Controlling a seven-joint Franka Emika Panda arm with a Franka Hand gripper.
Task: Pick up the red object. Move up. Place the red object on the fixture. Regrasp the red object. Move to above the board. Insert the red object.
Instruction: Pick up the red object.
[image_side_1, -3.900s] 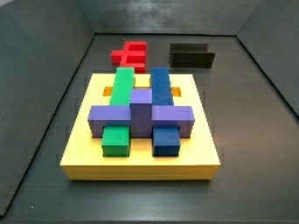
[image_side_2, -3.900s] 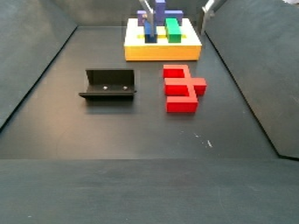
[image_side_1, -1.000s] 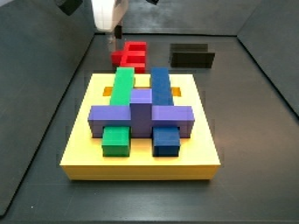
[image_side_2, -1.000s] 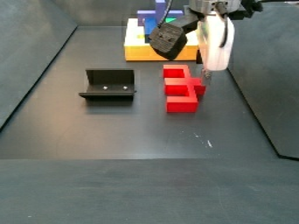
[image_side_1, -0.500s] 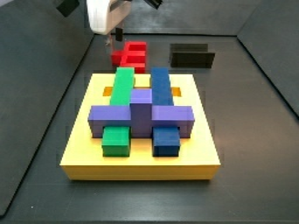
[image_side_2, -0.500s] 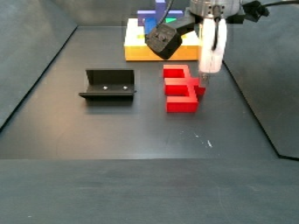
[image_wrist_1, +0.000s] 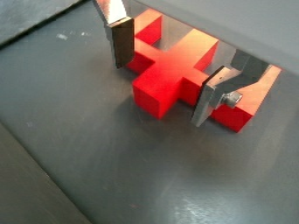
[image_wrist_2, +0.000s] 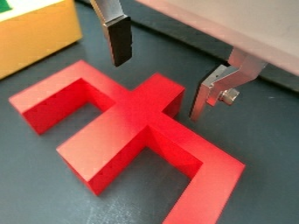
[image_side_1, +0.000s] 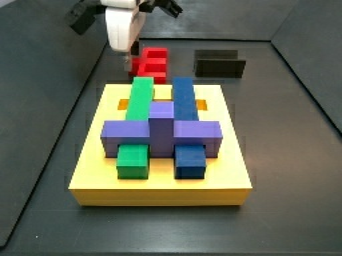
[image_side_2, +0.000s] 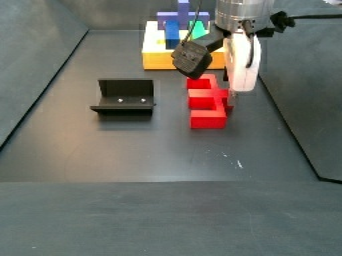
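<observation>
Red object (image_wrist_2: 135, 122): bright red, matte, blocky; a long cross bar with a stem through its middle and short legs at the ends. It lies flat on the dark worktop (image_side_2: 120, 150). In a side view (image_side_2: 206, 103) it sits at about 3 o'clock from the fixture (image_side_2: 123, 98), well apart from it, and at 6 o'clock from the board (image_side_2: 187, 58).

Tool (image_wrist_2: 163, 70): jaws spread wide, one silver finger plate (image_wrist_2: 115, 37) on each side of the red stem, nothing gripped. In a wrist view (image_wrist_1: 170, 74) the plates reach down beside the stem; whether the pads touch it I cannot tell.

View differences: both wrist views show the gap between plates and piece, which neither side view resolves. In a side view (image_side_1: 123, 28) the tool hangs over the red object (image_side_1: 152, 63) and covers part of it. Only the side views show the whole layout.

Holders: the fixture (image_side_1: 221, 65) is a black open bracket, with no piece in it. The yellow board (image_side_1: 160, 175) carries a green block (image_side_1: 136, 125), a blue block (image_side_1: 186, 125) and a purple cross-block (image_side_1: 162, 132) lying across them.
</observation>
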